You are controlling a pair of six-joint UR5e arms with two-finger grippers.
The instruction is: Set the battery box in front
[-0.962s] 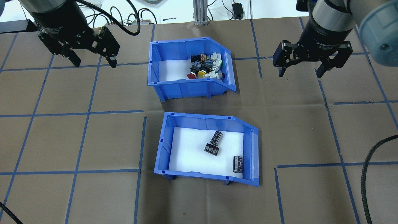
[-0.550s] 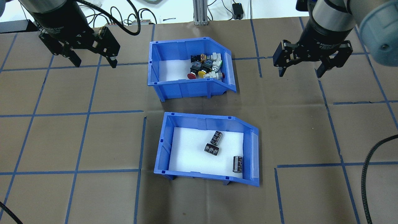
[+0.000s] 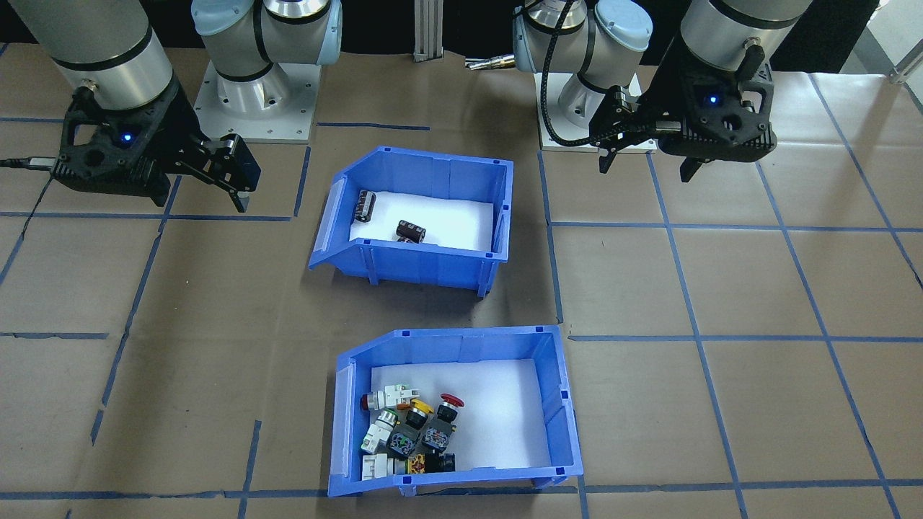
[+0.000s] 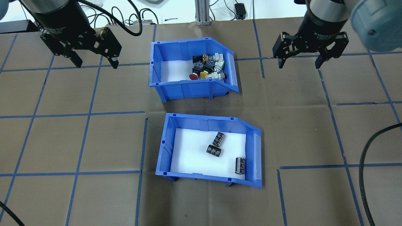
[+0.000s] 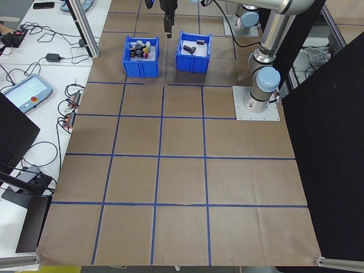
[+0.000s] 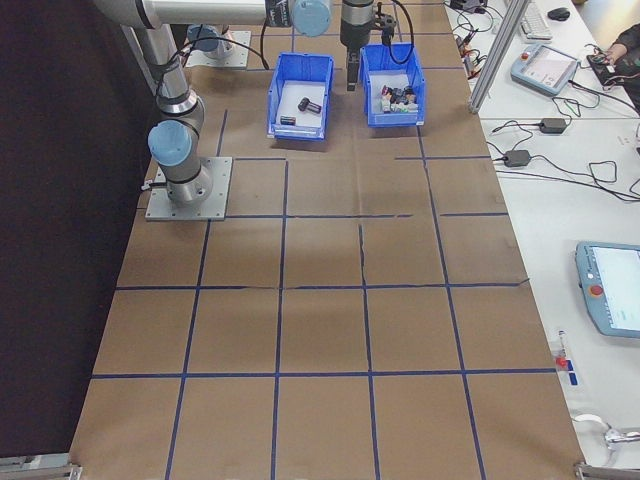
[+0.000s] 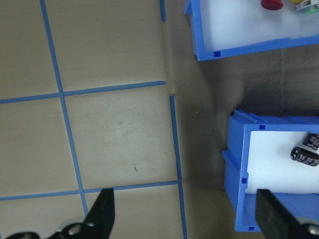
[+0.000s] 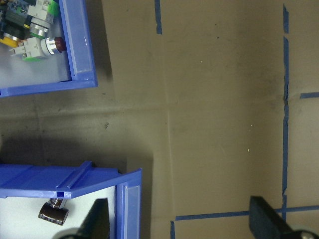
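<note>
- The left gripper point(image 4: 94, 61) hangs above the bench point(image 4: 94, 141) at ten o'clock in the overhead view, fingers spread wide, holding nothing.
- The right gripper point(image 4: 300, 62) hangs at two o'clock, fingers spread wide and empty.
- The battery box point(image 4: 201, 121) sits at six o'clock from the switch bin point(image 4: 188, 89), nearer the robot.
- In the front view, its wall hides the third of the cells point(image 4: 219, 139).

The tabletop point(image 4: 314, 125) is covered in brown paper marked into squares by blue tape lines point(image 4: 88, 113). A white bench point(image 5: 40, 62) beside it carries cables and a teach pendant point(image 5: 25, 94). A black panel point(image 6: 50, 250) borders the opposite side.
</note>
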